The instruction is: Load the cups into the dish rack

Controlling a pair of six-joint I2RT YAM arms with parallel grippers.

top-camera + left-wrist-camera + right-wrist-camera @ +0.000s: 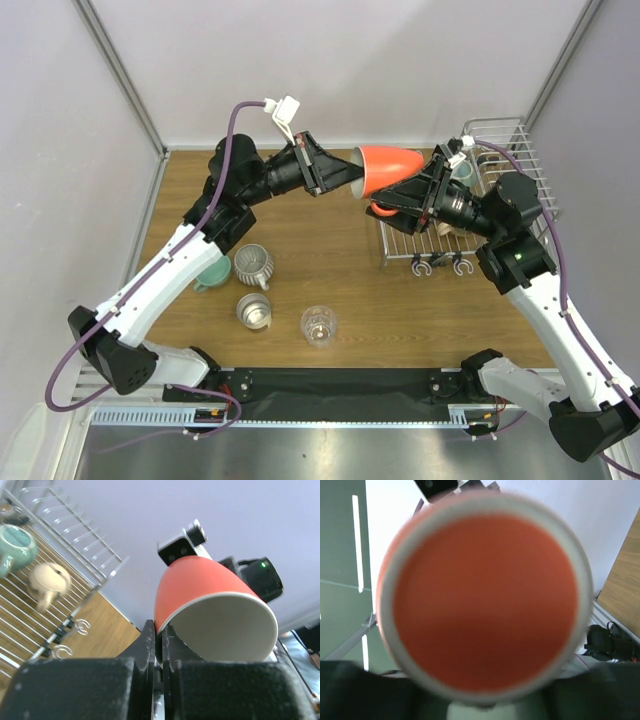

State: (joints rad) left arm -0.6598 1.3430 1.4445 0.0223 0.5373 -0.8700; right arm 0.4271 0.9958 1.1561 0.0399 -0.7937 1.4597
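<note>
Top external view: left gripper (350, 180) pinches the orange cup (390, 170) by its rim. Cup lies level, base toward the right gripper (418, 195), whose grip is unclear; rack (497, 128) just beyond it.

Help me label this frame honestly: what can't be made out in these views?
Right wrist view: the orange cup fills the frame, blurred, hiding everything beyond it.
Top view: the right gripper is half behind the cup, so its grip is unclear.
Top view: the right arm covers part of the rack, so its contents can't be counted.
</note>
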